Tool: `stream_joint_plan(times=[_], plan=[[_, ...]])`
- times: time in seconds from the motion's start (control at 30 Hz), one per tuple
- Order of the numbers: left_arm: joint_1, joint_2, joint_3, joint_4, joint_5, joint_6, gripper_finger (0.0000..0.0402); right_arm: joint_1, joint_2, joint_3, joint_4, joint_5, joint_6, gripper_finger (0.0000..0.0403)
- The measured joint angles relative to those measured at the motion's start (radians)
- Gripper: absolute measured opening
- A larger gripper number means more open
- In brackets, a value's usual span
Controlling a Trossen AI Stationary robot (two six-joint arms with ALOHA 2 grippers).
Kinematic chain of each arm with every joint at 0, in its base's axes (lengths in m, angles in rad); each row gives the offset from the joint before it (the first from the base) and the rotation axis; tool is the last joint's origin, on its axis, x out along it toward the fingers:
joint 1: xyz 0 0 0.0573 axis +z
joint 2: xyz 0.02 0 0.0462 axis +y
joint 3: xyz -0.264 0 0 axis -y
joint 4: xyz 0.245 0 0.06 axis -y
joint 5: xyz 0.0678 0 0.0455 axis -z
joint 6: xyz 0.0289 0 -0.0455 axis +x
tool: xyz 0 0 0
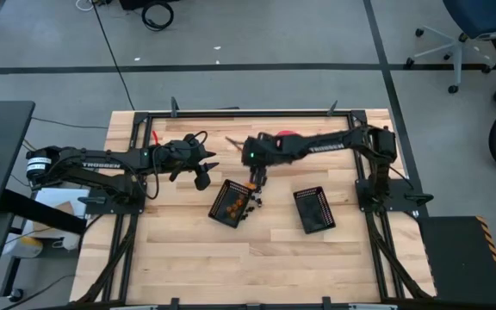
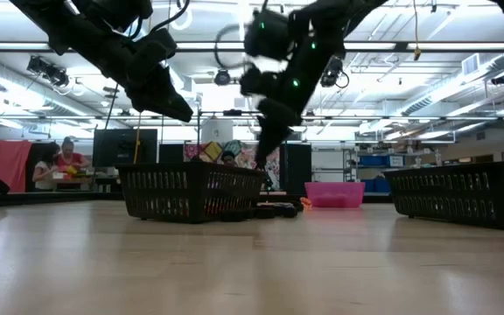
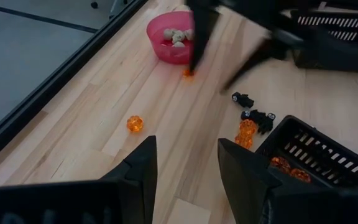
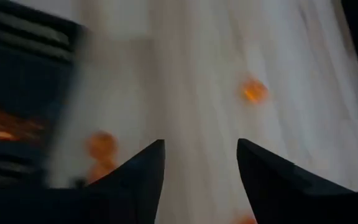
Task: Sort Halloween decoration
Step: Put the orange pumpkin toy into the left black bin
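Small orange pieces lie in the left black mesh basket [image 1: 231,204] and loose on the wood: one alone [image 3: 134,123], two beside the basket's corner [image 3: 246,132], one near the bowl [image 3: 188,73]. Black pieces [image 3: 257,116] lie next to them. Pale pieces [image 3: 178,36] sit in the pink bowl [image 3: 169,37]. My right gripper [image 1: 257,179] hangs open, pointing down just off the basket's far corner, with bare wood between its fingers [image 4: 201,162]. My left gripper [image 1: 203,172] waits open to the left, above the table [image 3: 188,180].
A second black mesh basket [image 1: 314,209] stands to the right of the first. The pink bowl [image 2: 335,194] sits at the far edge, partly under the right arm. A black frame [image 1: 257,112] rims the table. Bare wood stretches along the near side.
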Motion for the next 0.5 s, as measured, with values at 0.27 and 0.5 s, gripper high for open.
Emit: stream_joint_plan(times=[0.27,0.5], plan=[[0.0,0.0,0.0,0.02,0.0,0.0,0.0142,-0.13,0.0,0.001,-0.139,-0.021,-0.026,0.0226],[0.0,0.0,0.0,0.023,0.0,0.0,0.0142,-0.145,0.018,0.014,-0.168,-0.04,-0.127,0.0229]])
